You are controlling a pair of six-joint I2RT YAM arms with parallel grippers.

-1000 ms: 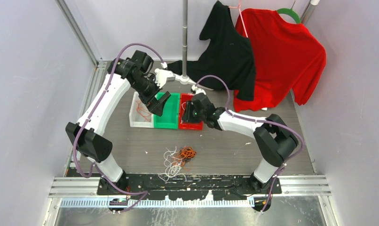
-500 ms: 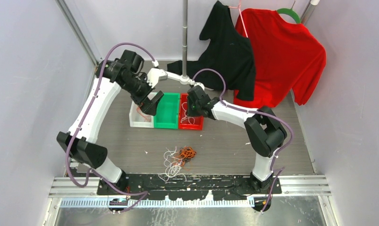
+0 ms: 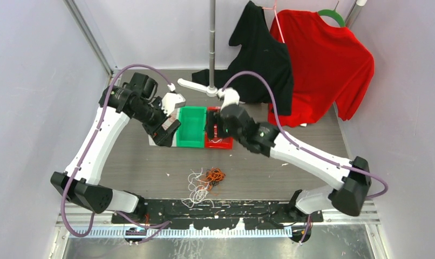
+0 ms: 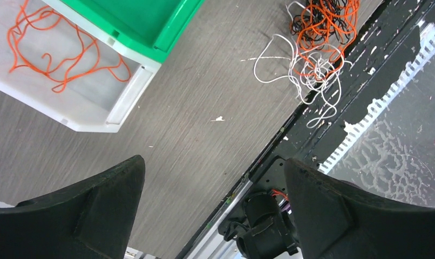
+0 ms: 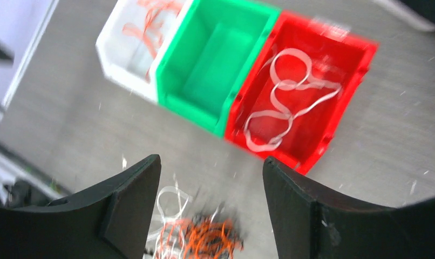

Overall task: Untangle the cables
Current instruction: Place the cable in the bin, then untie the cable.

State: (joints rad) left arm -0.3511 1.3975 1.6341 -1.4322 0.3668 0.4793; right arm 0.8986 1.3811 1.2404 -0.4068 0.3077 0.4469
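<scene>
A tangle of thin orange, white and black cables (image 3: 206, 183) lies on the table near the front edge; it also shows in the left wrist view (image 4: 318, 38) and, blurred, in the right wrist view (image 5: 204, 237). One orange cable (image 4: 53, 51) lies in the white bin (image 3: 154, 141). One white cable (image 5: 285, 102) lies in the red bin (image 3: 226, 144). The green bin (image 3: 192, 129) holds nothing. My left gripper (image 3: 168, 131) is open and empty over the white bin. My right gripper (image 3: 214, 125) is open and empty above the red bin.
The three bins stand side by side mid-table. A metal pole (image 3: 212, 43) with a white base stands behind them. A black shirt (image 3: 261, 59) and a red shirt (image 3: 323, 65) hang at the back right. A black rail (image 3: 215, 210) runs along the front edge.
The left gripper has moved left and toward the front, from the green bin to over the white bin. The right arm has stretched out and its gripper has risen above the red bin.
</scene>
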